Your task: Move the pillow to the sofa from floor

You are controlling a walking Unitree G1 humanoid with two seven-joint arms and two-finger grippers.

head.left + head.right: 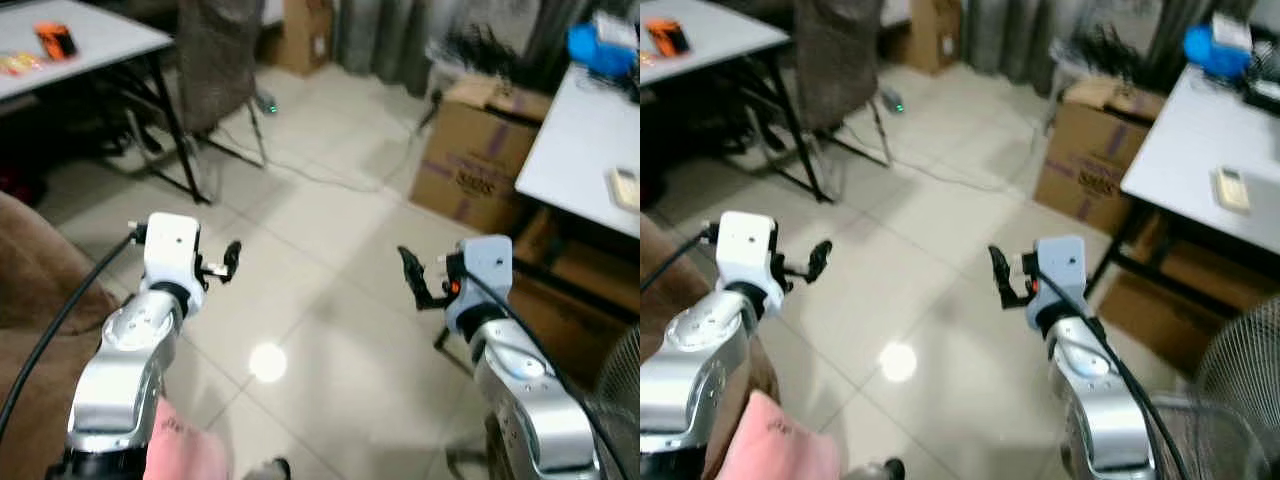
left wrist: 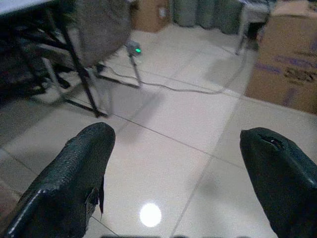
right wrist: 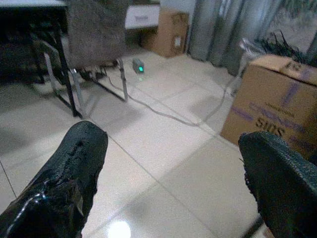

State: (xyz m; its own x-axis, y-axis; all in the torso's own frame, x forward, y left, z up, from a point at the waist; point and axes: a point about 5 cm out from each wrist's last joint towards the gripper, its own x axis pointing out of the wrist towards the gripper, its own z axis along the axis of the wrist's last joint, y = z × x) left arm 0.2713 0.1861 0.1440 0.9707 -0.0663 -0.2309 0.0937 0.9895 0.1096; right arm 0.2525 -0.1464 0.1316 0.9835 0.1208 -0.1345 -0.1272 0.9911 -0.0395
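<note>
- the left gripper (image 2: pixel 173 178) hangs above the glossy pale tiled floor (image 1: pixel 330 300), its two black fingers spread wide with nothing between them.
- the right gripper (image 3: pixel 173 173) is held level with it, well apart to the right, jaws equally wide and empty.
- a soft pink pillow (image 1: pixel 185 445) sits at the bottom edge of the head views, just beside the left arm's silver forearm; whether it lies on the floor cannot be told.
- the brown fabric sofa (image 1: pixel 30 300) rises on the left, next to the pillow.
- a brown cardboard box (image 1: pixel 480 150) stands ahead, beside a white table (image 1: pixel 580 150).
</note>
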